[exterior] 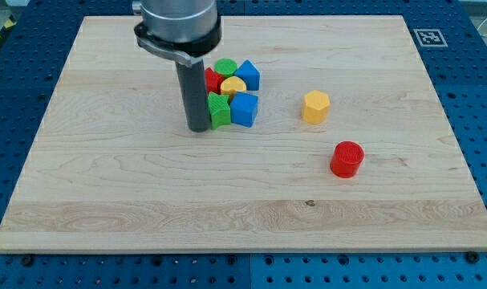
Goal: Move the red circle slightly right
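The red circle [346,158] is a short red cylinder at the view's right of centre, standing alone on the wooden board [147,193]. My tip [199,128] is far to the view's left of it, touching or almost touching the left side of a green block [219,110]. That green block belongs to a tight cluster with a blue block [244,109], a yellow block [233,86], a red block [213,80], a green circle [225,67] and a second blue block [249,75].
A yellow hexagon block [315,106] stands alone above and to the view's left of the red circle. The arm's grey body [179,24] hangs over the top of the board. A marker tag [428,37] lies past the board's top right corner.
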